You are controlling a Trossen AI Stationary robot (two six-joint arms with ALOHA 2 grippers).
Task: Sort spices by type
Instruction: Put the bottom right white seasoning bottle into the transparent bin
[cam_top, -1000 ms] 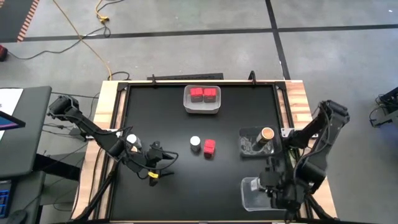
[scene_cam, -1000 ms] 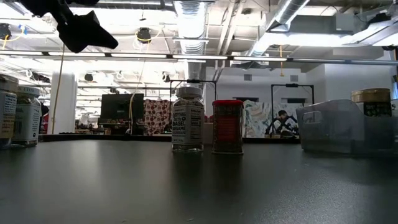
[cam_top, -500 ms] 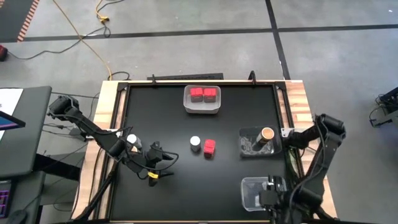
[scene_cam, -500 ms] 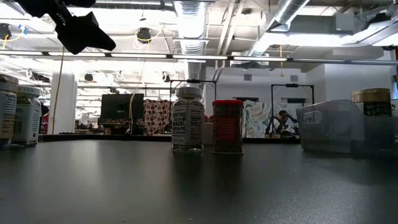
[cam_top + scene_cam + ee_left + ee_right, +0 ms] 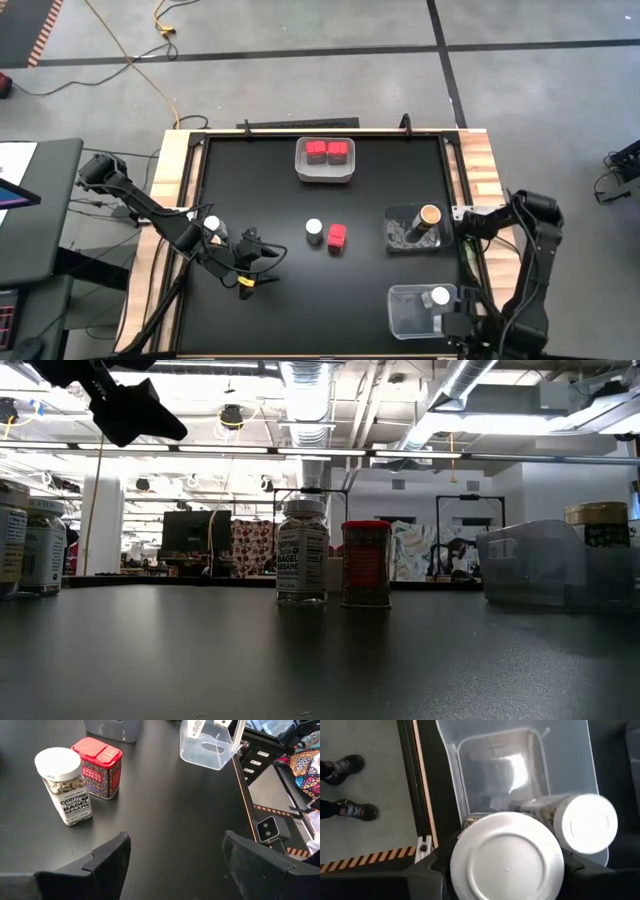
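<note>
In the right wrist view my right gripper (image 5: 506,870) is shut on a white-lidded spice jar (image 5: 507,855), at the near end of a clear bin (image 5: 470,795). A second white-lidded jar (image 5: 585,822) sits inside that bin (image 5: 405,310). In the high view my right arm hides the held jar. Mid-table, another white-lidded jar (image 5: 314,229) and a red box (image 5: 337,237) stand on their bases. My left gripper (image 5: 175,860) hangs open above the table to their left, with nothing between its fingers. My right gripper has the white-lidded jar between its two fingers (image 5: 437,867), coming from above and pointing down. The round lid (image 5: 507,855) faces the wrist camera and hides where the fingers meet the jar's body. The jar stands upright in the hold. Whether its base rests on anything I cannot tell.
A pale bin (image 5: 325,172) at the far middle holds two red boxes (image 5: 327,150). A clear bin (image 5: 398,232) at the right holds a brown-lidded jar (image 5: 430,215). More jars (image 5: 28,545) stand by the table's left edge, beside my left arm. A person's shoes (image 5: 345,770) show beyond the table edge.
My right gripper, still shut on its jar, has moved toward the table's near edge and a little down, turning as it went. The jar inside the near clear bin, covered by the arm a second ago, now shows in the high view.
</note>
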